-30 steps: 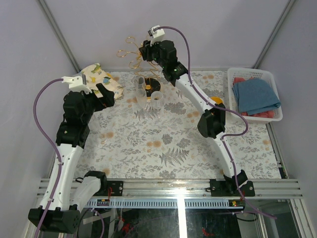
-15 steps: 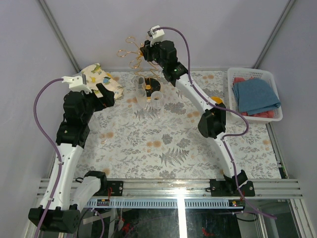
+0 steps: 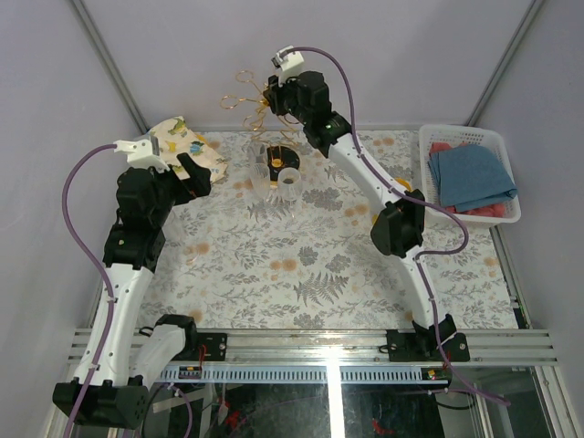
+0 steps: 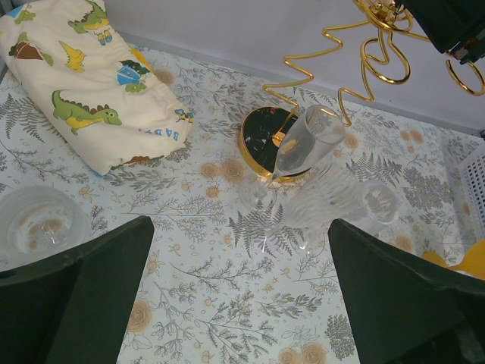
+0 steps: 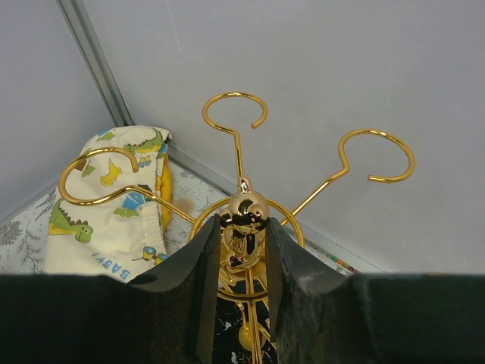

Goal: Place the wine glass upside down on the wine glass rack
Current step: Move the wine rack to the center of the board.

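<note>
The gold wine glass rack (image 3: 245, 99) stands at the back of the table, its black gold-rimmed base (image 4: 260, 130) on the mat. My right gripper (image 5: 242, 227) is shut on the rack's gold top knob (image 5: 245, 206), with the ring-ended arms (image 5: 236, 136) spreading beyond it. A clear wine glass (image 4: 305, 142) stands upright right beside the base, also seen from above (image 3: 260, 161). My left gripper (image 4: 242, 254) is open and empty, held above the mat to the left of the glasses, at the left in the top view (image 3: 195, 172).
A ribbed tumbler (image 4: 333, 199) and another clear glass (image 4: 381, 202) stand next to the wine glass. A dinosaur-print cloth bundle (image 4: 83, 83) lies at the back left, with a clear bowl (image 4: 38, 221) near it. A white basket (image 3: 497, 214) holding blue cloth sits at the right.
My right arm has shifted slightly and its elbow has moved right. The rack's crown has moved a little with the gripper. The left arm has not moved.
</note>
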`<state>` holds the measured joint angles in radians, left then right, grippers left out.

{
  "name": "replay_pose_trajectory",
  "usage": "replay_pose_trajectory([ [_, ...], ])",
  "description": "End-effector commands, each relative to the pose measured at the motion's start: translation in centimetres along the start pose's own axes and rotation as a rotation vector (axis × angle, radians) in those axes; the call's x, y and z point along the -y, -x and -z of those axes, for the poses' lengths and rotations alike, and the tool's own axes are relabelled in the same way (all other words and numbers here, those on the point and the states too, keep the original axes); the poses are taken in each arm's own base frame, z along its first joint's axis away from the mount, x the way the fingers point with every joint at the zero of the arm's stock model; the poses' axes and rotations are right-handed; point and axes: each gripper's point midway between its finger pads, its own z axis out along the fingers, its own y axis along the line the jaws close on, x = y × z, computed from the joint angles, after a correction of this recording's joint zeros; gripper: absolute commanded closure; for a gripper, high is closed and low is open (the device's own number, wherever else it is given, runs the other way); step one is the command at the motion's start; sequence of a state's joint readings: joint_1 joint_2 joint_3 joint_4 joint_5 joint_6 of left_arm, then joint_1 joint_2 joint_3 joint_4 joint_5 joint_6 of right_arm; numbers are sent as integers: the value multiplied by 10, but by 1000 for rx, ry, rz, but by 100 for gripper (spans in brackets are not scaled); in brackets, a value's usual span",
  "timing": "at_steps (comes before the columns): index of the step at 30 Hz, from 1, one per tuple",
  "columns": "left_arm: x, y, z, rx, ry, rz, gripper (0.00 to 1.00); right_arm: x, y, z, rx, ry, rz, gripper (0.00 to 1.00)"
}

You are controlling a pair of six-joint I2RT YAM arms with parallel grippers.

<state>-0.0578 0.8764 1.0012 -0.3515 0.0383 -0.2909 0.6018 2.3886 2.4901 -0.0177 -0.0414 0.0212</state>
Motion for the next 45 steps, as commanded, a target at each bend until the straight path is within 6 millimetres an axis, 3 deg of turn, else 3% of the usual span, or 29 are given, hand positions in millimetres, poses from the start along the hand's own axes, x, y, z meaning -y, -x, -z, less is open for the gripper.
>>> replay_pose_trajectory([
  [1, 4, 8, -3, 35, -27, 0, 0, 11, 122, 41, 244, -39, 50, 82],
  [8, 4, 8, -3, 37, -27, 1, 0, 31, 121, 57, 213, -72, 65, 84],
  [25, 4, 6, -4, 30, -29, 2, 0, 92, 97, 101, 145, -208, 110, 85],
  [34, 5, 6, -4, 28, -35, 2, 0, 102, 86, 125, 114, -246, 117, 85],
  [45, 5, 5, -5, 25, -34, 3, 0, 102, 88, 150, 106, -268, 111, 85],
])
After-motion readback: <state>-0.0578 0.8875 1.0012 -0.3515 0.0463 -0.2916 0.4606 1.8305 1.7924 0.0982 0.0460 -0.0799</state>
